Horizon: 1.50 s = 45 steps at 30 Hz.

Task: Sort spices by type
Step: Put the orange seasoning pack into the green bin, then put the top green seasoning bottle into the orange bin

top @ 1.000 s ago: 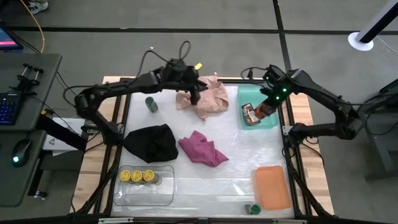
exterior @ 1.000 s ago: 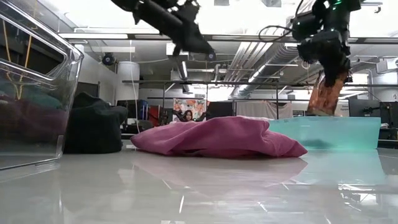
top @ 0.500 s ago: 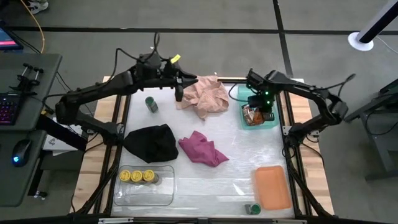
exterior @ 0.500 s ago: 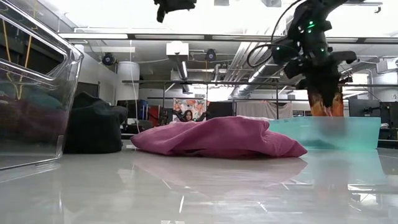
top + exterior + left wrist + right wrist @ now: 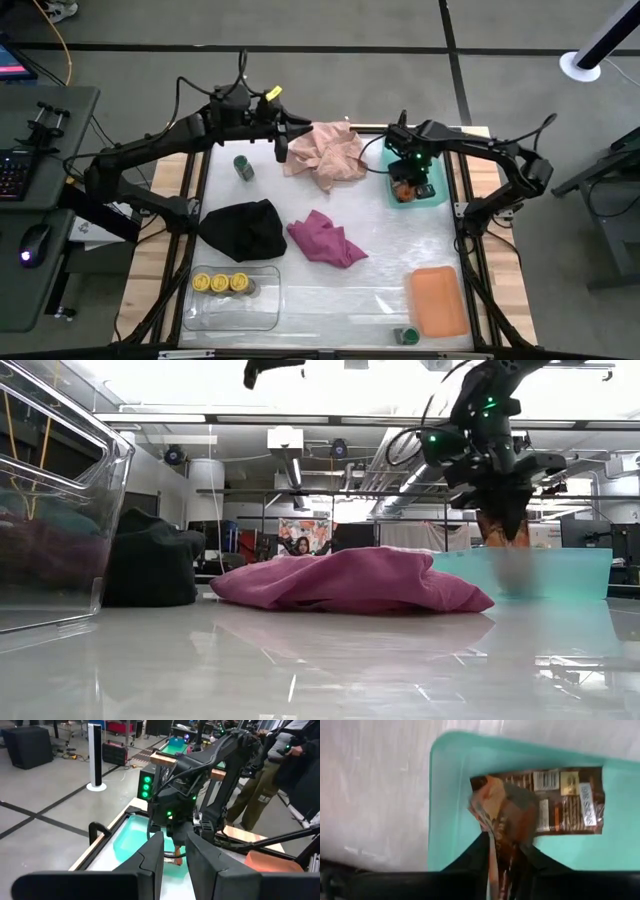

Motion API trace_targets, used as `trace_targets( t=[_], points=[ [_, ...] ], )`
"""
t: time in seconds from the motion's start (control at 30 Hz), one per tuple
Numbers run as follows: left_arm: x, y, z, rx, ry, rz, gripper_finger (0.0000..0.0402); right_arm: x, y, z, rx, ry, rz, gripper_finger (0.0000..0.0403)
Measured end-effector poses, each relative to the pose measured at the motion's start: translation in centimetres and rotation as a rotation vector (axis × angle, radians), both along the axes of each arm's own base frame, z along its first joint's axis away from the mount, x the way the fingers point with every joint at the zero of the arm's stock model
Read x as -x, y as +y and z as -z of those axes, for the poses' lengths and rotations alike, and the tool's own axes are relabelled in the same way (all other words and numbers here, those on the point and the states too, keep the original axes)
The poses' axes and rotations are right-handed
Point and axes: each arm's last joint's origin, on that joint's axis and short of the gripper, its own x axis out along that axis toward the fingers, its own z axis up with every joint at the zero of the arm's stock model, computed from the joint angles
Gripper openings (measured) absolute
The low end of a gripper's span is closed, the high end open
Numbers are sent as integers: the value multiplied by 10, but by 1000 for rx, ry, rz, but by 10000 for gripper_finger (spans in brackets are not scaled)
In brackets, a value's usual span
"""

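1. High view: I have the right gripper [image 5: 405, 185] over the teal tray [image 5: 436, 196] at the far right of the table, releasing the orange-red packet [image 5: 403, 189] into it. To do this well I judge I should keep it centred over the tray floor, clear of the near rim, while letting go. The left gripper [image 5: 281, 148] waits near the far edge, just beside the pink cloth [image 5: 328, 155]. One green-lidded jar [image 5: 242, 166] stands beside it, another green-lidded jar [image 5: 407, 335] sits at the near edge by the orange tray [image 5: 438, 300], and three yellow-lidded jars [image 5: 219, 283] sit in the clear tray [image 5: 262, 312]. Open table lies between the magenta cloth [image 5: 325, 240] and the orange tray.

2. Low view: the packet is already down inside the tray, so hardly any drop is left, I think. The magenta cloth lies in front of the tray's one end, so I would withdraw straight up.

3. Left wrist view: the left arm's fingers [image 5: 152, 857] stand apart with nothing between them. Across the table the right arm is bent over the tray, and a person stands beyond the table.

4. Right wrist view: my fingers [image 5: 479, 851] are opening to release the crumpled orange-red packet, and the dark brown packet [image 5: 570, 801] already lies flat in the tray under it. The tray's rim is close on one side, so I favour releasing over the brown one.
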Motion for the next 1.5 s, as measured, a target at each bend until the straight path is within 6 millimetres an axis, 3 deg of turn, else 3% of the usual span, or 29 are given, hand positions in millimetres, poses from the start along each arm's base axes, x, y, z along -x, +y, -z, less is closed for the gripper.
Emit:
trace_targets(
  t=[0.33, 0.53, 0.87, 1.03, 1.13, 1.37, 1.5],
  points=[
    [1, 0, 3, -1, 28, 3, 67, -5, 5, -1, 123, 61, 53, 209],
    [3, 5, 3, -25, 34, -19, 67, -12, -3, -21, 172, 2, 98, 269],
    [9, 16, 4, -73, 69, -47, 67, -17, -32, -84, 383, -132, 202, 277],
    [25, 22, 10, -144, 222, -140, 67, -13, -38, -122, 400, -225, 344, 277],
    [37, 24, 20, -95, 360, -176, 74, -7, -35, -142, 333, -314, 445, 277],
    [66, 19, 65, 104, 785, -242, 147, 7, -16, -163, 226, -450, 571, 277],
    [74, 24, 90, 218, 864, -318, 209, 14, -9, -161, 183, -471, 622, 277]
  ],
)
